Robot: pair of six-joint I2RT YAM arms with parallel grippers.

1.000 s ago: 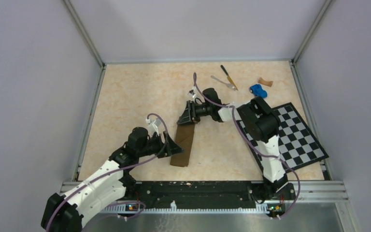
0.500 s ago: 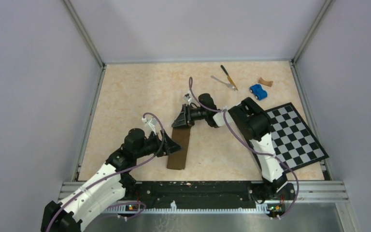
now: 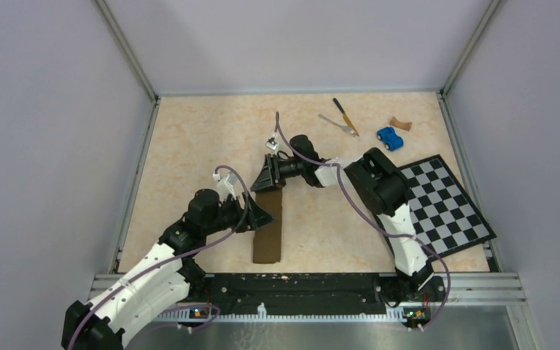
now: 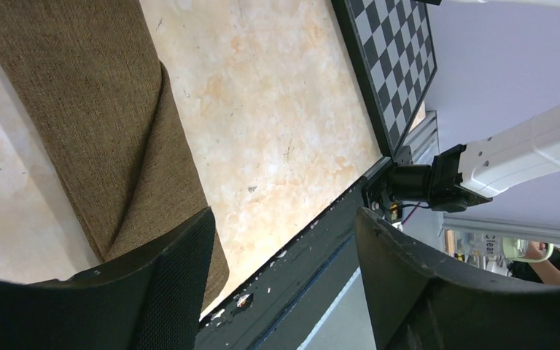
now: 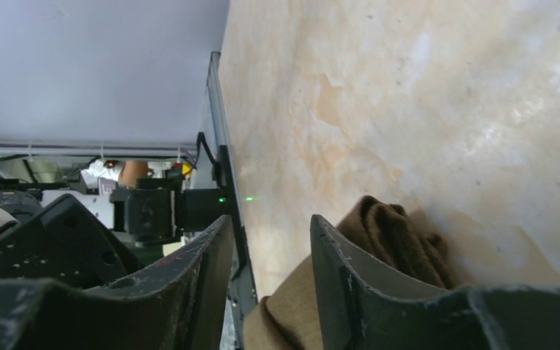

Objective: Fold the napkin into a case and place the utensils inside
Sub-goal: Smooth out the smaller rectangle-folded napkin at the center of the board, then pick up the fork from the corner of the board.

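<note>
Top external: beige marbled tabletop (image 3: 189, 138), lilac walls (image 3: 299, 44)

Napkin's (image 3: 268, 226) far end (under right tool (image 3: 268, 177)) hidden

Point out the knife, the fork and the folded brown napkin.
knife (image 3: 344, 115): top external view, on its yellow-orange handle.
fork (image 3: 337, 125): top external view, on the middle of its silver shaft.
napkin (image 3: 269, 230): top external view, on the middle of the folded cloth strip.
</note>
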